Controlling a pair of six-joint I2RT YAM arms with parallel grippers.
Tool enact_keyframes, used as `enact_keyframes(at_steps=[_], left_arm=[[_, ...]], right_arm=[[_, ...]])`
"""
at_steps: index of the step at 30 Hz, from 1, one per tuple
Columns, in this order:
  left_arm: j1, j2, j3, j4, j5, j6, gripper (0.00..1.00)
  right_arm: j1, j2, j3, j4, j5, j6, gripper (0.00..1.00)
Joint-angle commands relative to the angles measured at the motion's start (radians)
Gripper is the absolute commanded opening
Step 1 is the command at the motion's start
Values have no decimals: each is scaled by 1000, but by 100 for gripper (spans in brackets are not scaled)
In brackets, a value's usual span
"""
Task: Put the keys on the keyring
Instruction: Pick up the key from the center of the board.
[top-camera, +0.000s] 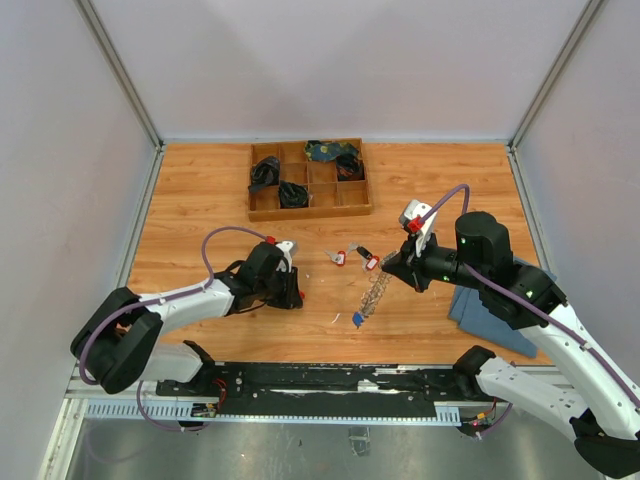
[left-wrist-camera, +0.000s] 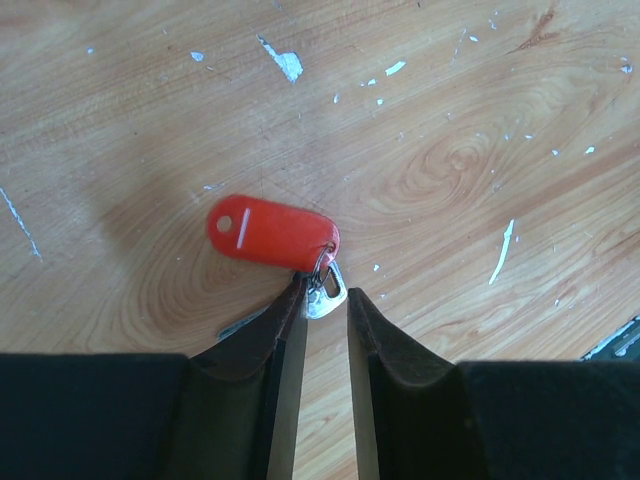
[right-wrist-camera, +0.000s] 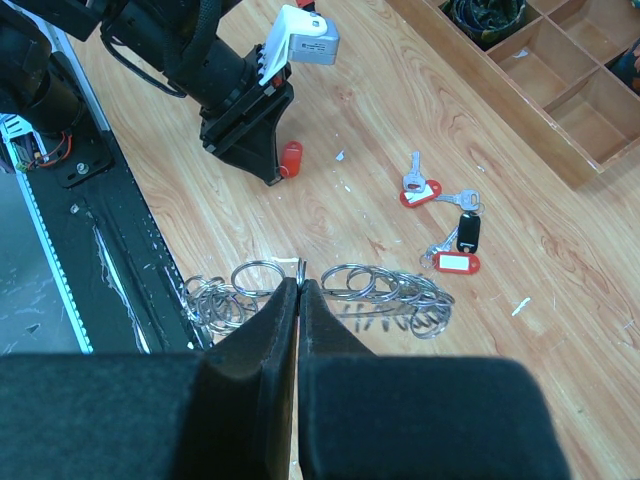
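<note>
The keyring (top-camera: 372, 295) is a bunch of linked silver rings with a blue tag (top-camera: 357, 319) at its low end. My right gripper (top-camera: 386, 267) is shut on one ring (right-wrist-camera: 301, 268) and holds the bunch up over the table; rings hang to both sides (right-wrist-camera: 392, 290). Loose keys lie beyond it: a red-tagged one (top-camera: 340, 258), a black one (top-camera: 360, 250) and another red one (top-camera: 372, 264). My left gripper (top-camera: 293, 294) is down on the table, jaws narrowly open, tips on either side of the silver head (left-wrist-camera: 327, 297) of a red-tagged key (left-wrist-camera: 272, 230).
A wooden compartment tray (top-camera: 310, 211) with dark items stands at the back; its wall shows in the right wrist view (right-wrist-camera: 485, 95). A blue cloth (top-camera: 490, 318) lies under the right arm. The black rail (top-camera: 330, 378) runs along the near edge.
</note>
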Motion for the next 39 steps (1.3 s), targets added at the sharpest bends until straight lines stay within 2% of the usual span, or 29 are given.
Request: enact_keyframes(at_steps=[1,7,14,39], left_arm=[[7,17,-1,24,9,12,28],[7,13,10,23,0,10,28],[7,-17,27,4,-11,11,32],[8,10,44,22,-24,18,32]], right_arm=[[-18,-14,3,39,-12,13,1],[-17,-13,5,38,-14,13,1],[-18,-11,1,40,-17,14,1],[-17,-19,-1,37,-13,14,1]])
